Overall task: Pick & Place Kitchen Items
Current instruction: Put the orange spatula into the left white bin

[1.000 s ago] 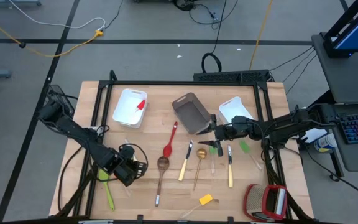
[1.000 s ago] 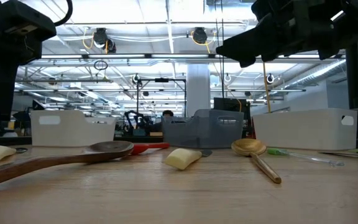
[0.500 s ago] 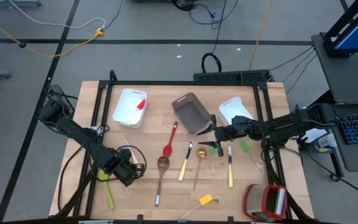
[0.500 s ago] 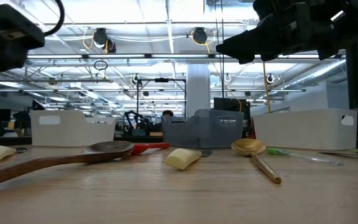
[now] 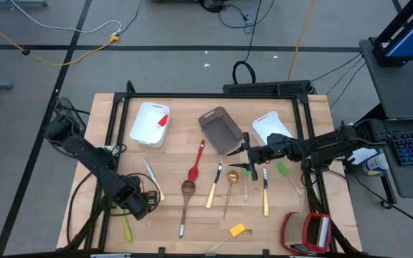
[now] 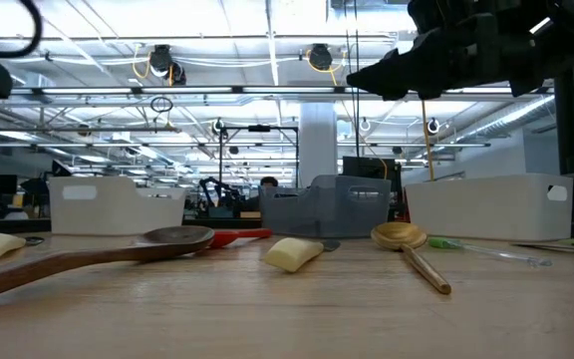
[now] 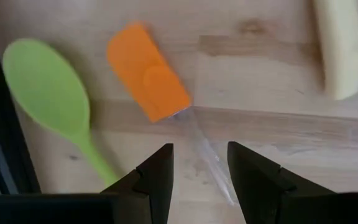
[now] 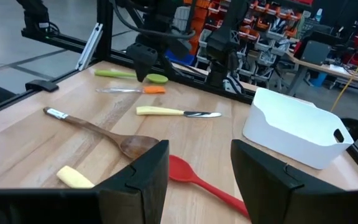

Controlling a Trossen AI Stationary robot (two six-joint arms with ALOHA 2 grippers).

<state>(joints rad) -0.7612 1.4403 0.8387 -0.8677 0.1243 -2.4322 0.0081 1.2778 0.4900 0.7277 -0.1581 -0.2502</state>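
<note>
The orange spatula (image 7: 148, 81) lies on the desk (image 5: 167, 229) near its left edge, its clear handle running between the left gripper (image 7: 199, 163) fingers, which stand apart above it and hold nothing. Just beside it lies the green spoon (image 7: 48, 99), and a pale-handled knife (image 7: 339, 50) is cut off at the wrist picture's edge. In the high view the arm's body hides most of the spatula.

Toward the middle lie the red spoon (image 5: 195, 166), brown wooden spoon (image 5: 186, 195), gold spoon (image 5: 231, 182) and a small yellow piece (image 5: 236, 230).

The right gripper (image 5: 248, 154) hovers over the desk beside the grey bin (image 5: 219, 130), fingers apart and empty.

The white bin (image 5: 148, 125) at the far left holds a red item (image 5: 162, 121); another white bin (image 5: 271, 126) sits behind the right arm, its contents unclear. A red-and-silver object (image 5: 308, 233) stands at the near right corner.
</note>
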